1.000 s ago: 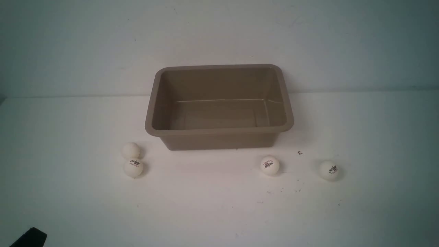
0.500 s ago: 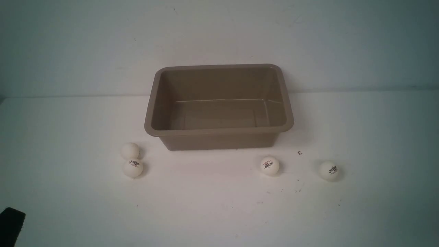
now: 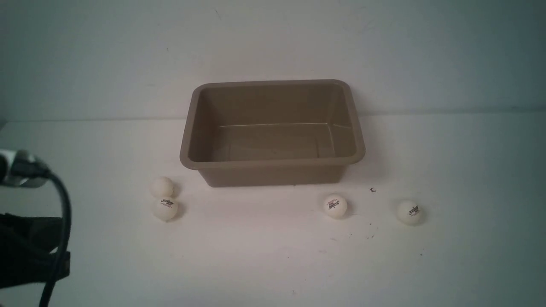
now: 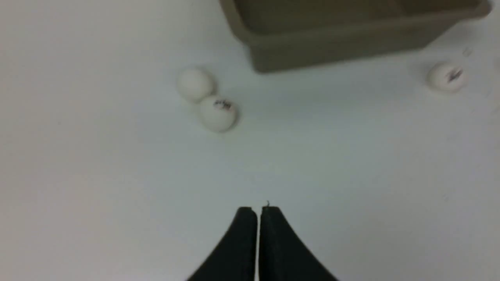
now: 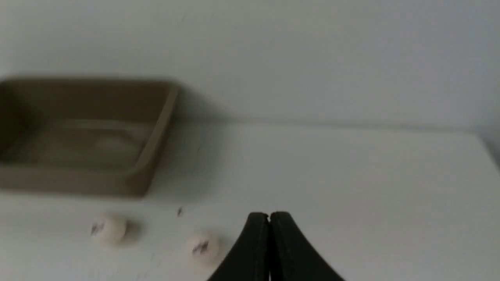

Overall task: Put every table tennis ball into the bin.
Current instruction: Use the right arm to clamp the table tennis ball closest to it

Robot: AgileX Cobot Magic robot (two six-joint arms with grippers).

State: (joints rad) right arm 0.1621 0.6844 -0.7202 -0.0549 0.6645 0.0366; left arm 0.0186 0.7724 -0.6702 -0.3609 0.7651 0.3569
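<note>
You had binned nothing: four table tennis balls (image 3: 165, 209) lay on the counter (image 3: 256, 260) at the empty bin's (image 3: 273, 163) 8, 5 and 4 o'clock, both pairs of jaws pressed together.

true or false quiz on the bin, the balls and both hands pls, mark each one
1. The bin has no ball in it. True.
2. All four table tennis balls lie on the table. True.
3. The left hand is open. False: it is closed and holds nothing.
4. The two balls on the robot's left sit well apart. False: the plain ball and the logo ball touch.
5. The right hand grips a ball. False: it is shut on nothing.
</note>
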